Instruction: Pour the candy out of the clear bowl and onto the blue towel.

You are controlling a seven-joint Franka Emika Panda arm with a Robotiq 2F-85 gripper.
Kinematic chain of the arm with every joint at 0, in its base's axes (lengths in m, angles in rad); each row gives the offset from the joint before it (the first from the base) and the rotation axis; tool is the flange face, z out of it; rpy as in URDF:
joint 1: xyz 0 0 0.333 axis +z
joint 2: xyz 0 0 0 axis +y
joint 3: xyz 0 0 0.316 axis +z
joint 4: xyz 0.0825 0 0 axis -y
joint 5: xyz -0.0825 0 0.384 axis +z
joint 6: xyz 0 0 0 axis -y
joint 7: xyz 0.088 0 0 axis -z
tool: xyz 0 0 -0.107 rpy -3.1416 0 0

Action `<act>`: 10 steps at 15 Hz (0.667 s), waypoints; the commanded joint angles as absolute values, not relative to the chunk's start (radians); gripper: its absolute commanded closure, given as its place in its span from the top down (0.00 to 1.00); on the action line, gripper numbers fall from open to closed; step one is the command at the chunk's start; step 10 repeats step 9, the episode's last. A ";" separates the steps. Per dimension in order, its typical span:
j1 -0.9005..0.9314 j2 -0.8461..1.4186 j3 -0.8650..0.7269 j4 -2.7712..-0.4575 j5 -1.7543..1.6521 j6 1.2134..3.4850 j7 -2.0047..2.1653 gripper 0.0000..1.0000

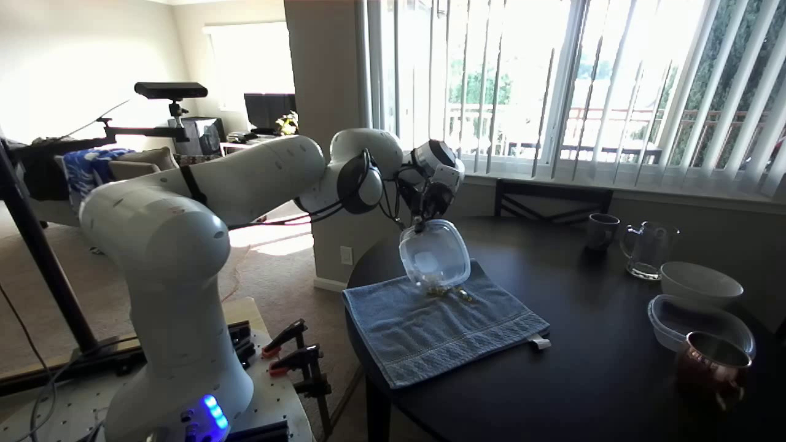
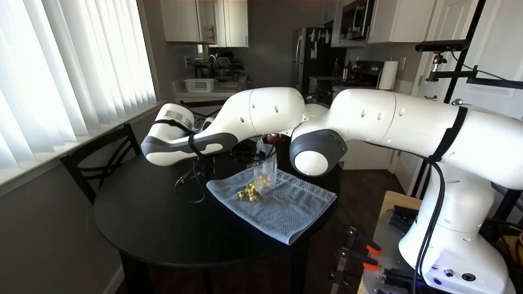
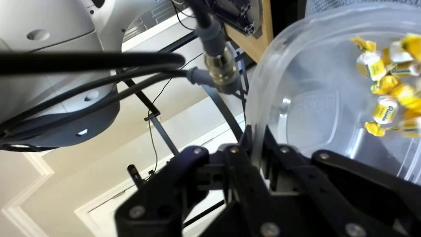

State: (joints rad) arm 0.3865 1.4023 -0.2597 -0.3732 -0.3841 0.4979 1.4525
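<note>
Daylight through vertical blinds (image 2: 81, 81); dark round tabletop (image 1: 583, 380) carries the towel (image 1: 430, 337), laid nearly flat. Bowl (image 1: 434, 252) is over the towel, tipped far onto its side; whether its low edge touches the towel, cannot tell. Candy (image 2: 251, 190), in yellow and white wrappers, lies partly out on the towel just beside the bowl; more shows within the bowl in the wrist view, gathered along its low side; exact split unclear through the transparent wall. Gripper (image 3: 257, 140) is clamped on the bowl's rim, jaws drawn in to about the wall's thickness, one inside and one outside.

Handling, judged: bowl looks like thin plastic, hence light, mildly springy, rather slick, unlikely to crack; rim is the right place to take hold, away from the low side where the candy leaves; a pinch at one spot could let the bowl swivel as the load shifts, so move slowly; candy probably hard inside crisp wrappers, should slide readily, may bunch at the lip. Pour appears part done; slightly more tilt seems called for.
</note>
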 commanded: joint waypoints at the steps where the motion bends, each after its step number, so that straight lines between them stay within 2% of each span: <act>1: 0.474 1.447 -0.332 -0.371 -0.536 0.458 1.369 0.01; 4: 0.542 1.492 -0.379 -0.369 -0.637 0.477 1.381 0.01; 10: 0.619 1.490 -0.353 -0.435 -0.742 0.480 1.474 0.01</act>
